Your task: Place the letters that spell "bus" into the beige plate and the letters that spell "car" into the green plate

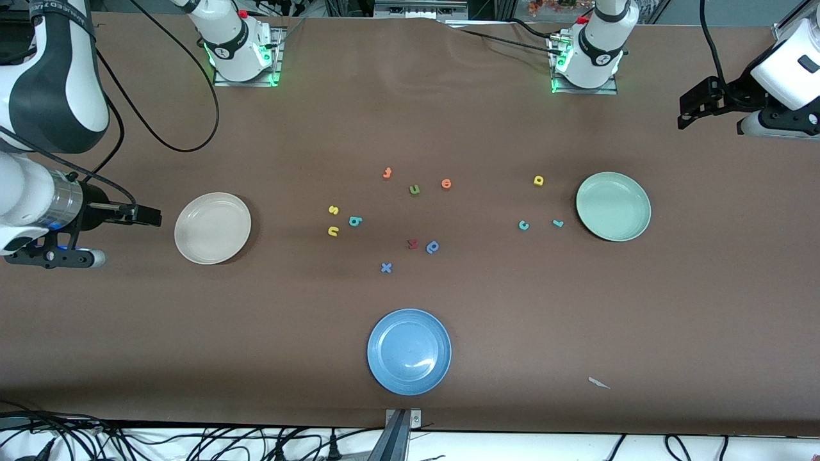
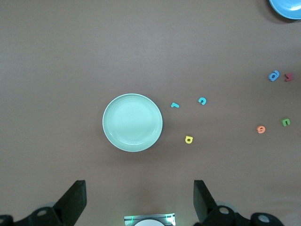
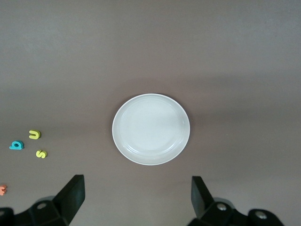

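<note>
Fingers of the left gripper (image 2: 139, 202) and right gripper (image 3: 136, 200) gape empty, waiting above their plates; foam "s" (image 1: 333, 209), light and soft, wants an edgewise pinch.

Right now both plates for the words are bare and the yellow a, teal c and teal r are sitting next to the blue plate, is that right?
Not quite. The yellow a, teal c and teal r lie beside the green plate, not the blue plate, which sits nearer the front camera. The front view shows it. The green plate and the beige plate are indeed bare.
</note>
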Tool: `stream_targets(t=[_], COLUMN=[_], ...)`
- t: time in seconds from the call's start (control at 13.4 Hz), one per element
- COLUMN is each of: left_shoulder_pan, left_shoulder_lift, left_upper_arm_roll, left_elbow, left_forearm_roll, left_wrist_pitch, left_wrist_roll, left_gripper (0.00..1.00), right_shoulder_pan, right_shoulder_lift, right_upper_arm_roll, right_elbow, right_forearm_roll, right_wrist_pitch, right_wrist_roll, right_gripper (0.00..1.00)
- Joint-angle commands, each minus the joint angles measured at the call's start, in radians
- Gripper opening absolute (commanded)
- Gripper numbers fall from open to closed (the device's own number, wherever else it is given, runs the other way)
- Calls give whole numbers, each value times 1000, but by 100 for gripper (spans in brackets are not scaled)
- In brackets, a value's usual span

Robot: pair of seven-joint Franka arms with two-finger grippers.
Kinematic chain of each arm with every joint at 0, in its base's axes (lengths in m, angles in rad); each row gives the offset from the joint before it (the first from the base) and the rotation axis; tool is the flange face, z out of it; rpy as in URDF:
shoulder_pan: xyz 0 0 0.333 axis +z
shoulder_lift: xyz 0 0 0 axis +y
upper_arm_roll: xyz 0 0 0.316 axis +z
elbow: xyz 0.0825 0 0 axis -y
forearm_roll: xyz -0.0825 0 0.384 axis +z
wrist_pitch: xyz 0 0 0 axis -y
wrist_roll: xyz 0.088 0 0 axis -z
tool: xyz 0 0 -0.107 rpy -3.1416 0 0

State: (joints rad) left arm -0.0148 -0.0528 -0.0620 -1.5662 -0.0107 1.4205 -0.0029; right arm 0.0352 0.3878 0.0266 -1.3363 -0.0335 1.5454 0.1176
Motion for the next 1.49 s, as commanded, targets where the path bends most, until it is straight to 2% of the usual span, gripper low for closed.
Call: stream_targets(t=[0.0,0.15,0.37,0.67,0.82,1.04,1.19,1.41], left_shoulder_pan=[-1,10,10,12,7,-5,-5,-5], left_shoulder_lift=[-4,4,30,67,68,56,51,51], left_upper_arm_roll=[4,5,5,13,13,-19,-45,-77], left_elbow=[15,-6,-95,-138,-178,-309,-433,-540], left_forearm_roll=[21,20,26,55,55,29,-5,-12], left_wrist_pitch=[-5,37,106,109,110,257,390,523], left_wrist_roll=[-2,-2,-3,6,-3,-12,-52,-68], left_gripper=[100,100,100,100,100,100,100,100], right_shoulder_pan=[31,72,153,258,301,316,322,324], right_shoulder_lift=[-24,-17,3,3,0,-10,-4,2], right_upper_arm_roll=[4,4,4,4,4,50,81,130], right_elbow=[-27,-31,-67,-181,-278,-403,-481,-641], right_forearm_roll=[17,18,18,29,30,30,30,29], right_wrist_pitch=[-4,-1,42,157,252,343,404,620], right_wrist_roll=[17,107,242,416,496,559,579,629], right_gripper=[100,100,99,99,99,99,99,98])
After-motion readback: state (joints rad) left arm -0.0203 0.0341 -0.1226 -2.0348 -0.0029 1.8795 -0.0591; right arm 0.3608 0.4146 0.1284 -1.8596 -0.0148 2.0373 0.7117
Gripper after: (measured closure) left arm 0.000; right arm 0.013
